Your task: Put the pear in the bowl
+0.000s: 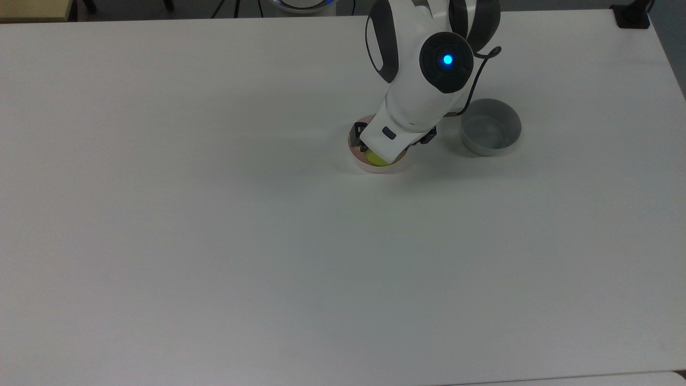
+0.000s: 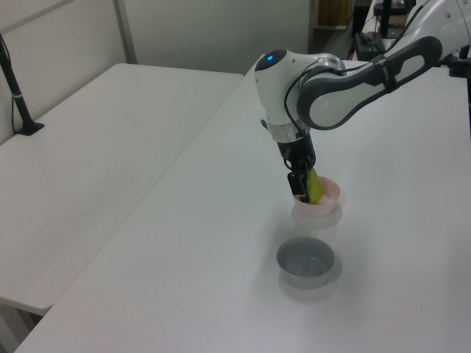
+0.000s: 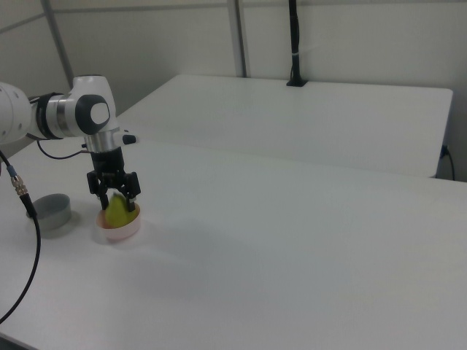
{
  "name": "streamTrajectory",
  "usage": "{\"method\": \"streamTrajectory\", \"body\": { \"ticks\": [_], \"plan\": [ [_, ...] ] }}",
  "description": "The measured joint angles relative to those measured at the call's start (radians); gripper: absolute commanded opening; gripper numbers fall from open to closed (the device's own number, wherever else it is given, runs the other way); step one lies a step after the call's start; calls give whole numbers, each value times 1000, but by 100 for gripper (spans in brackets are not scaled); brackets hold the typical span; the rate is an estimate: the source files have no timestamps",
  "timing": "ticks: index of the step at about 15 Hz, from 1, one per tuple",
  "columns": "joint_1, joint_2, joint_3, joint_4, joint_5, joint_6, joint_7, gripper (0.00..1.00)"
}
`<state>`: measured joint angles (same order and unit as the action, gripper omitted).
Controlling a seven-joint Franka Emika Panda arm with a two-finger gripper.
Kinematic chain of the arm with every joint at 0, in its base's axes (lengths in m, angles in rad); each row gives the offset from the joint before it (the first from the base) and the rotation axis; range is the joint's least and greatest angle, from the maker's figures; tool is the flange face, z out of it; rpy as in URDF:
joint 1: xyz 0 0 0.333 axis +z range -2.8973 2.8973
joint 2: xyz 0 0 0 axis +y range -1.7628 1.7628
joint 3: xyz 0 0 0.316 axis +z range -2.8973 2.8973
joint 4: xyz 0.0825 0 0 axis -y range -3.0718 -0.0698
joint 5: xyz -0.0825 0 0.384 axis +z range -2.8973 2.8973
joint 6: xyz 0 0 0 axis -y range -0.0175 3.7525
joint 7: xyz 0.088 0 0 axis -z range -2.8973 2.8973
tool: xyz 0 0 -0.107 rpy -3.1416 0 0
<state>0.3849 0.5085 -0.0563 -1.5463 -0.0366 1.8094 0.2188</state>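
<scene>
We judge the small rounded yellow-green pear [image 3: 117,209] light and smooth; our two-finger gripper [image 3: 114,198] clasps it inside the pale pink bowl [image 3: 120,228], left of frame.

White tabletop [image 1: 214,241], matte, evenly lit. Second white table [image 3: 328,117] just beside it, narrow gap between. Black pole [image 3: 294,44] clamped at its far edge. Pale panelled walls [image 3: 160,36] behind, grey uprights.

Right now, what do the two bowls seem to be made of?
The pink bowl looks like matte plastic or ceramic: smooth, even colour, no glare. The grey bowl looks similar, perhaps plastic or painted metal, with a faint sheen inside. I cannot tell either for sure.
</scene>
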Motion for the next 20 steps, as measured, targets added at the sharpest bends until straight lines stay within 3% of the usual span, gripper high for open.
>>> {"method": "streamTrajectory", "body": {
  "ticks": [8,12,16,20],
  "plan": [
    [-4,-10,-9,9,-10,-3,-2,100],
    [-14,-75,-19,21,-10,-59,-8,100],
    [-84,-193,-23,23,-10,-170,-69,100],
    [-201,-271,-27,23,-10,-206,-158,100]
  ]
}}
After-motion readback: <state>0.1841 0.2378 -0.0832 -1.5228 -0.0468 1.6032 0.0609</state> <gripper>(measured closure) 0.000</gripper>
